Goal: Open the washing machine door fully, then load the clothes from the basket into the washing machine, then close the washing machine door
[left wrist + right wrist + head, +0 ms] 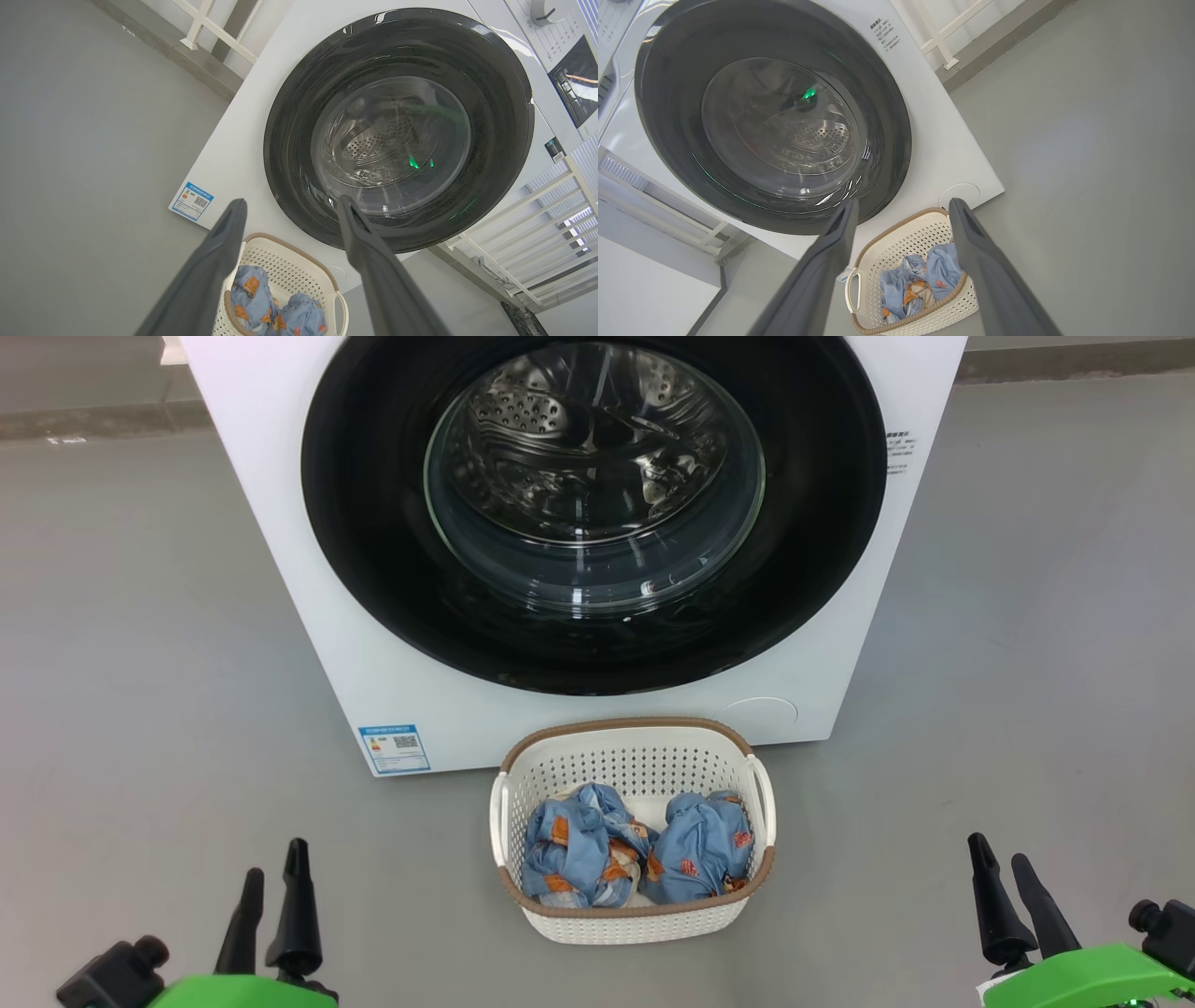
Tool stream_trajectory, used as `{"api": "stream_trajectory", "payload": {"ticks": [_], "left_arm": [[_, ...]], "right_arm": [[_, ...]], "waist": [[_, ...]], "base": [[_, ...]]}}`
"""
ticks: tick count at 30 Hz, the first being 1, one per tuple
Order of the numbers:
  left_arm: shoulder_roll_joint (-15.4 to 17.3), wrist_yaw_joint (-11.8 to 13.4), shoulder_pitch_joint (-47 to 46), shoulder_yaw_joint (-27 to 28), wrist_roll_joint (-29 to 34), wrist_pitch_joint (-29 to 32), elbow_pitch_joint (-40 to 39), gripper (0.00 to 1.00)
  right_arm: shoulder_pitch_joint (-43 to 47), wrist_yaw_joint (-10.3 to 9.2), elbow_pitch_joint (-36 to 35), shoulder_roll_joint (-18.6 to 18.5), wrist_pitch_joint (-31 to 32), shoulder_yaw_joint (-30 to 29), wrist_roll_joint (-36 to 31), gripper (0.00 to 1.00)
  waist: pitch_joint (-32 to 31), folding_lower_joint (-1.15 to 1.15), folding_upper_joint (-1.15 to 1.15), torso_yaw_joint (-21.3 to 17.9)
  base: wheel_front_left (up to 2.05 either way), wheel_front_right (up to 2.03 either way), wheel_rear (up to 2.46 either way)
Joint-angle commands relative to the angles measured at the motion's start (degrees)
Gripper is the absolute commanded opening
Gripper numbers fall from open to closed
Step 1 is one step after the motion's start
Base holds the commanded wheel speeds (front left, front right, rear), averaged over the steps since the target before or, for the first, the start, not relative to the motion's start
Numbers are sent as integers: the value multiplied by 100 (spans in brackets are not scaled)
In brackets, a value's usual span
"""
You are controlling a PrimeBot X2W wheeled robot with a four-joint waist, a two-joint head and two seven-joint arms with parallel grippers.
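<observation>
The washing machine door [593, 504] sits shut on the front of the washing machine [280, 569] — straight ahead of both arms. Just before the machine stands the basket [635, 758], two bundles of the clothes [579, 854] inside. The left gripper [274, 861] and right gripper [997, 851] hang well back, about equally far — both spread, empty.

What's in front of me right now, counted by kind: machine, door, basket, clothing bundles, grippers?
washing machine: 1
washing machine door: 1
basket: 1
clothes bundles: 2
grippers: 2 (left gripper, right gripper)
Total: 7
</observation>
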Motion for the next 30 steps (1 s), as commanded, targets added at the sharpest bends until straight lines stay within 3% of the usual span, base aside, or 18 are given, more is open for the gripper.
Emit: {"api": "stream_trajectory", "payload": {"ticks": [1,30], "left_arm": [[62,40,-143,73,219,-69,-193,100],[94,96,-153,-187,1951,-540,-95,100]], "right_arm": [[-134,5,-183,-60,-87,56,-246,100],[-92,7,-361,-122,-286,181,-2260,100]], "waist": [[-1,-1,0,3],[-20,-1,0,11]], "base": [[0,0,0],[0,0,0]]}}
